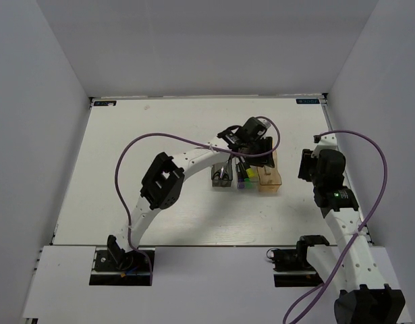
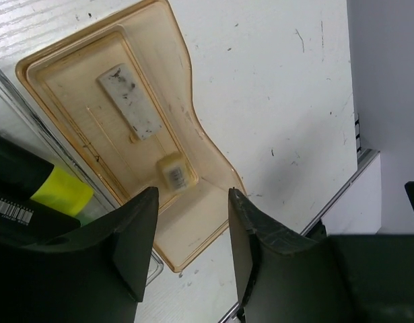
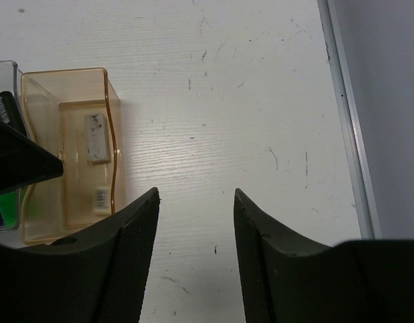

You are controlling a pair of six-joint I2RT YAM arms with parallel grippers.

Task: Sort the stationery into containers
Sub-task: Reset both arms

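1. Tan bin [image 2: 75, 87]: translucent orange-tan plastic, narrow, with rounded corners and one waved long wall. It stands upright on the white table [image 1: 126, 169], whose grained top is scuffed and speckled
2. Inside the tan bin: a flat oblong grey eraser [image 2: 129, 101], smudged with dark marks, and apart from it a smaller blocky beige eraser [image 2: 174, 171] with print too fine to read
3. Clear bin [image 3: 3, 74], against the tan bin's long side: holds black highlighters with yellow [image 2: 58, 194], green [image 3: 5, 204] and purple [image 1: 241, 183] ends. One barrel has a barcode label [image 2: 8, 207], digits unreadable
4. Dark grey bin [image 1: 217, 181], see-through, beyond the clear bin from the tan bin: scissors [image 1: 224, 172] inside, detail indistinct
5. Left gripper [image 2: 193, 229]: matte black fingers moderately apart, empty, above the tan bin's beige-eraser end
6. Right gripper [image 3: 196, 229]: textured black fingers moderately apart, empty, over bare table beside the tan bin
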